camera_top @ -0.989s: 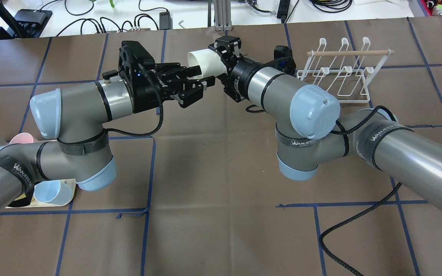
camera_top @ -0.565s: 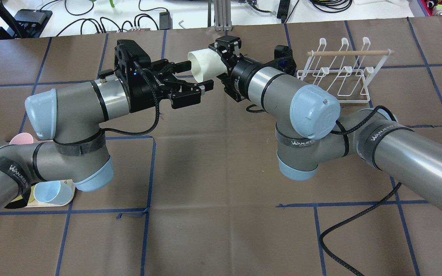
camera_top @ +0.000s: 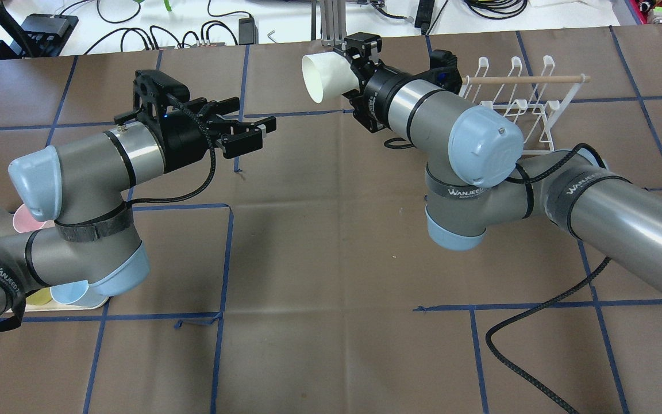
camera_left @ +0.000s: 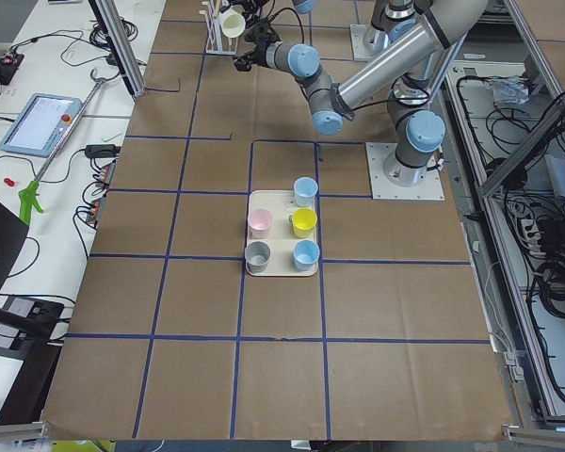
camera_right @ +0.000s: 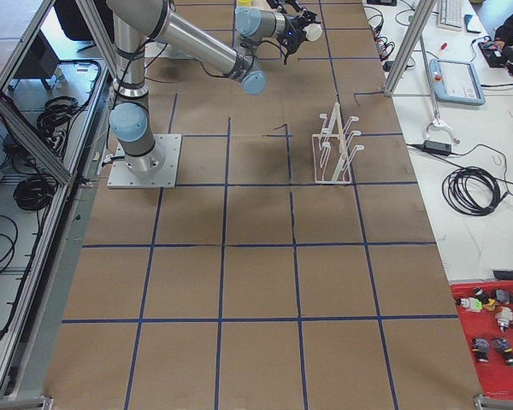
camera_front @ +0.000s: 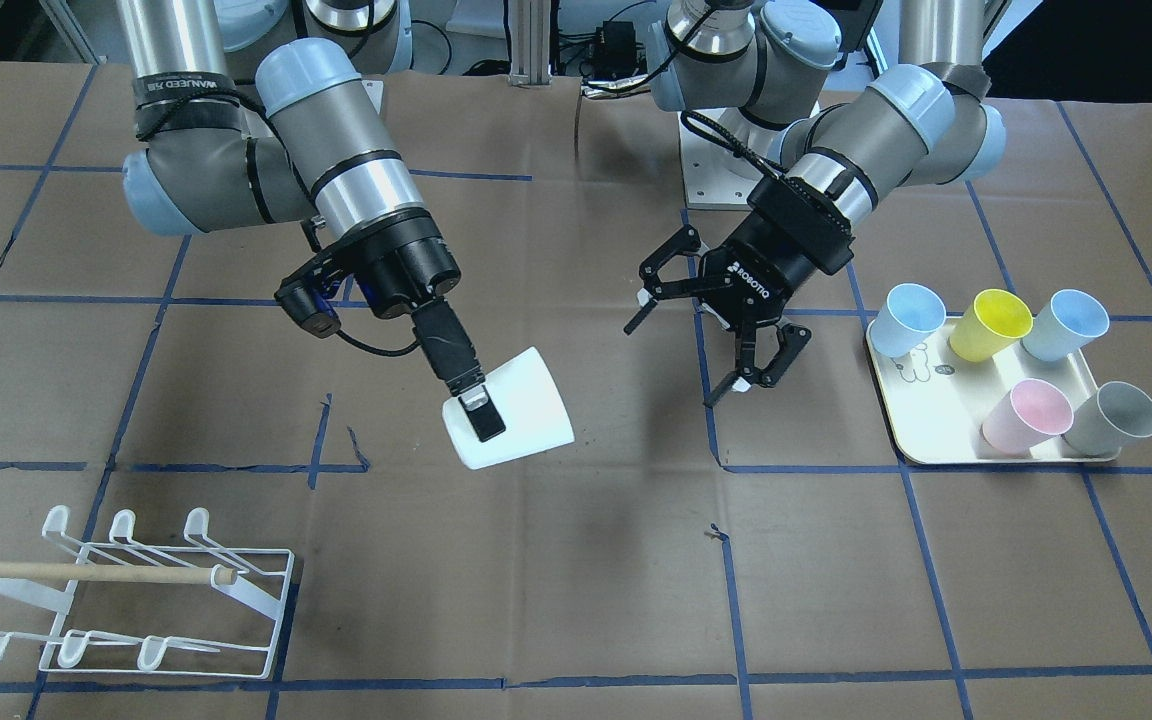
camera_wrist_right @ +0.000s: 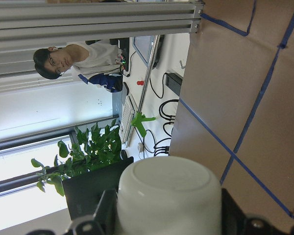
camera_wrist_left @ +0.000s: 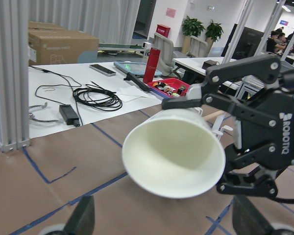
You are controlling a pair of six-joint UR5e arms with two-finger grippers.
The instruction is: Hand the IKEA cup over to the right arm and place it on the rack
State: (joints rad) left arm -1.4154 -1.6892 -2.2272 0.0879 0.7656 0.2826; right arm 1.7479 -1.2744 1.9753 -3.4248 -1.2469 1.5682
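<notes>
The right arm point(camera_front: 336, 170) holds a white cup point(camera_front: 526, 415) up in the air, over the brown worktop point(camera_front: 576, 600). The right tool point(camera_front: 476, 420) is closed on the cup near its bottom end. One black finger point(camera_front: 481, 415) lies flat on the cup's side. The cup is tipped over, and its open top points across at the left tool point(camera_front: 678, 358).

The left tool is wide open, with nothing in it. It is near the cup but does not touch it.

The white wire rack point(camera_front: 136, 590) with the wooden stick stands on the worktop on the right arm's side, apart from the cup. From above, the cup point(camera_top: 322, 77) is near the far edge of the worktop, and the rack point(camera_top: 515, 109) is partly behind the right arm.

By the left arm point(camera_front: 866, 150) sits a cream tray point(camera_front: 936, 440) with five cups on it: two blue, one yellow, one pink and one grey.
</notes>
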